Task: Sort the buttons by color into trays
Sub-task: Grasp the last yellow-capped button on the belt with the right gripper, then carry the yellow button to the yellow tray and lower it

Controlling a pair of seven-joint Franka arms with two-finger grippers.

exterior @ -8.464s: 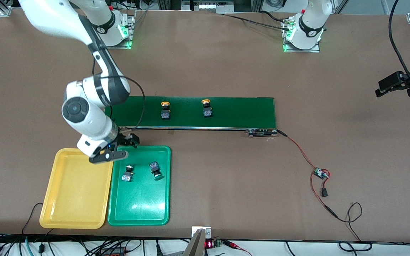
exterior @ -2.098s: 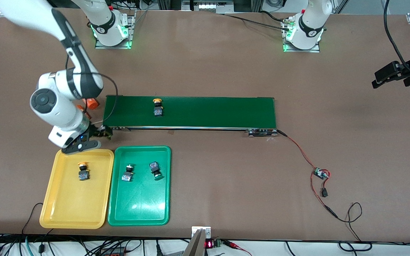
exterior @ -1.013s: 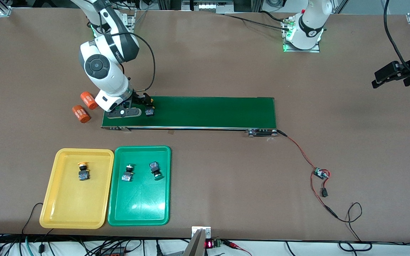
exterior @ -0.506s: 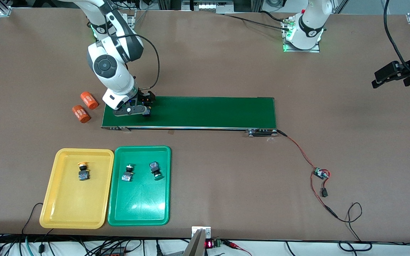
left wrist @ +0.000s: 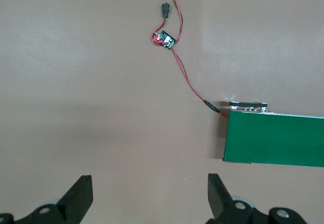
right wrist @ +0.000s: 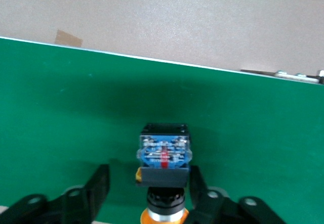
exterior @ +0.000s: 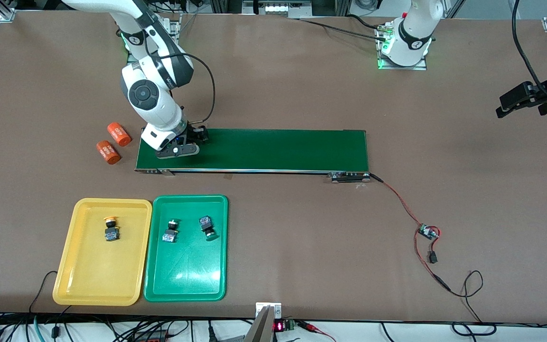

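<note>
Three buttons sorted: one yellow-capped button (exterior: 110,231) in the yellow tray (exterior: 81,280); two green-capped buttons (exterior: 171,233) in the green tray (exterior: 185,285); last yellow-capped button (right wrist: 165,159) on the conveyor belt (exterior: 278,149), right gripper (right wrist: 147,186) fingers closing around it; left gripper (left wrist: 149,193) waiting over the tabletop (exterior: 302,85), fingers wide.

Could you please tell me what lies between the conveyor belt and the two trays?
Only bare brown table: the front view shows nothing resting in the strip between the conveyor belt and the yellow tray or the green tray.
</note>
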